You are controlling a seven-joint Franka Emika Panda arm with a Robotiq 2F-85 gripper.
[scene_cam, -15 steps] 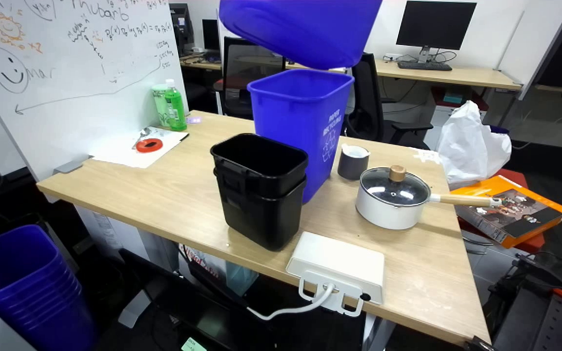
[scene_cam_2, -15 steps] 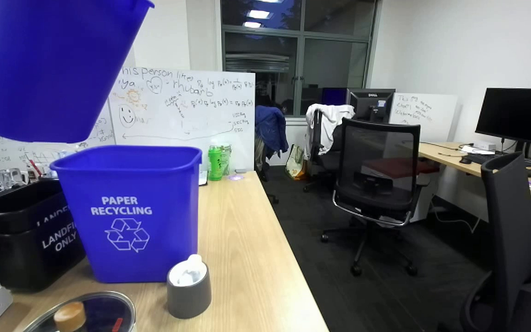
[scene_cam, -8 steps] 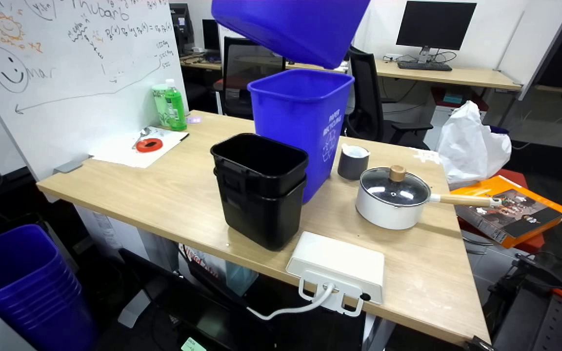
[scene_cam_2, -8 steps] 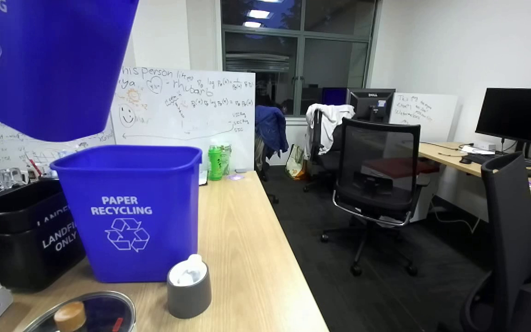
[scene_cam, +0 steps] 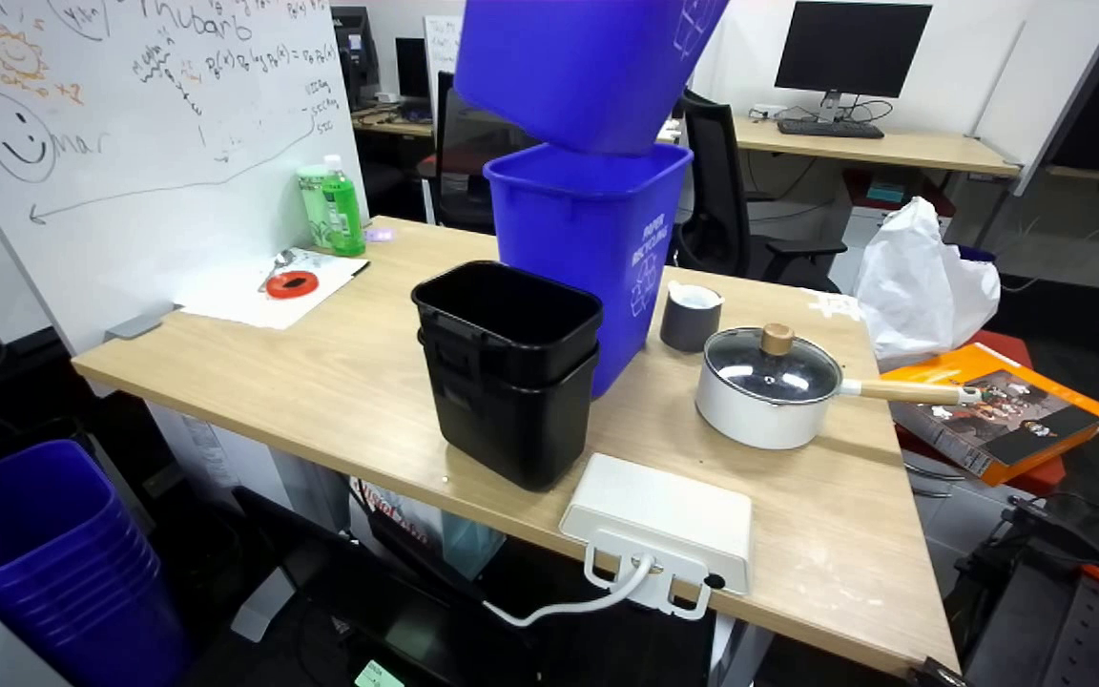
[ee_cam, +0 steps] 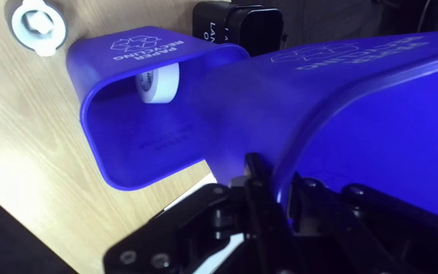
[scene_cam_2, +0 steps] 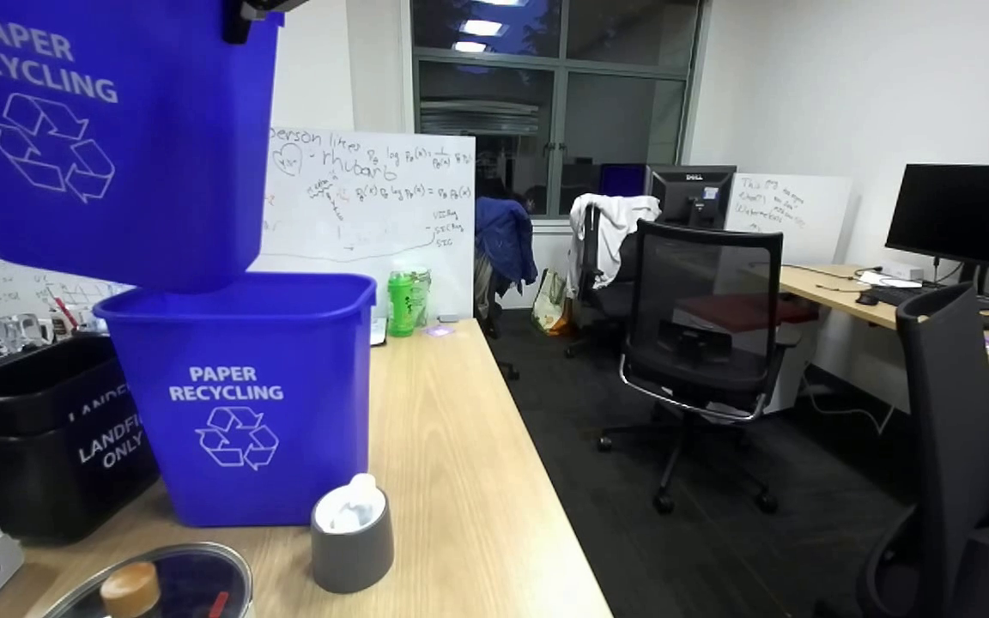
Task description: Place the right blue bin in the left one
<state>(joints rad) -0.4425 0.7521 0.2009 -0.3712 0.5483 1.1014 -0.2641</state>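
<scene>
Fingers pinched rim of royal-blue tapered plastic bin with white recycling print, one finger inside wall, one outside. Bin hung from them, long axis tilted from vertical. Matching royal-blue rectangular plastic bin stood upright below; held base was partly over its mouth, seemingly off-centre toward two nested black plastic bins. Whether base dipped inside, could not tell. Next move probably required straightening, then lowering. Standing bin contained white tape roll, which could prevent full nesting; grey round cup contained something white.
</scene>
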